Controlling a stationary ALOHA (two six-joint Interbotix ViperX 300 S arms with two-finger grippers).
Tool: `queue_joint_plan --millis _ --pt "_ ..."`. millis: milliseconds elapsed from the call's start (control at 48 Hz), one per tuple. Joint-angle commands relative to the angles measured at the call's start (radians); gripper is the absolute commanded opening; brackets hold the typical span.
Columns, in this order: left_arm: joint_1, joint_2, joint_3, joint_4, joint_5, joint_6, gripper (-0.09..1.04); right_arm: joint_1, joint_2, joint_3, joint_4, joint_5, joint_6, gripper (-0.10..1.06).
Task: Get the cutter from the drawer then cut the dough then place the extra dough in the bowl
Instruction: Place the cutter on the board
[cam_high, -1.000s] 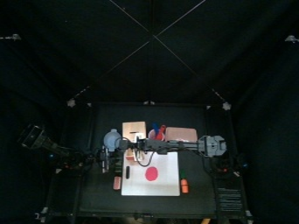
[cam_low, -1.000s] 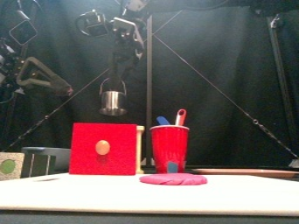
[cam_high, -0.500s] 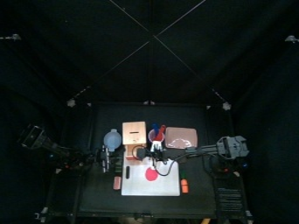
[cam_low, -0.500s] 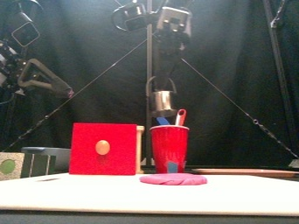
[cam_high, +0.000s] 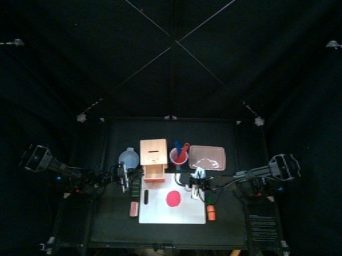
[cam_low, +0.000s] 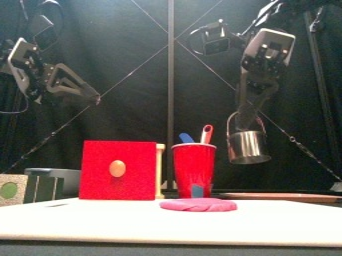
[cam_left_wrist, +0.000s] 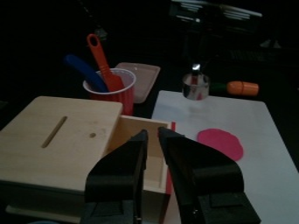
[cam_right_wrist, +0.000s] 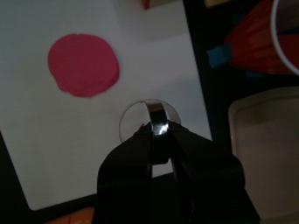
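Cutter has swung right: light, stiff; right tool clenched on its wire handle, soft dough at seven o'clock.

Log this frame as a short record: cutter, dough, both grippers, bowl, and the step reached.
cutter: in the air, hanging by its wire handle, right of the cup in the front view
right gripper: shut on the cutter's handle
left gripper: above the box, holding nothing
dough: whole disc, flat on the board, uncut, apart from the cutter
bowl: beside the box, on its left in the top view
step: cutter in hand; cutting not yet done
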Motion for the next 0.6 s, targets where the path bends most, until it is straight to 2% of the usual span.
queue_joint_plan --millis 21,229,417,604 --pt "0.037 0.002 -0.037 0.006 -0.002 0.0 0.63 0.009 -0.018 0.009 -0.006 -0.023 0.002 0.5" --pt "0.086 0.002 -0.057 0.014 -0.002 0.0 0.62 0.029 0.026 0.055 -0.002 -0.086 0.005 0.5" --pt "0.097 0.002 -0.06 0.025 -0.002 0.0 0.62 0.026 0.035 0.086 0.008 -0.15 0.009 0.51" --pt "0.098 0.002 -0.06 0.025 -0.002 -0.002 0.62 0.023 0.035 0.095 0.012 -0.161 0.038 0.59"
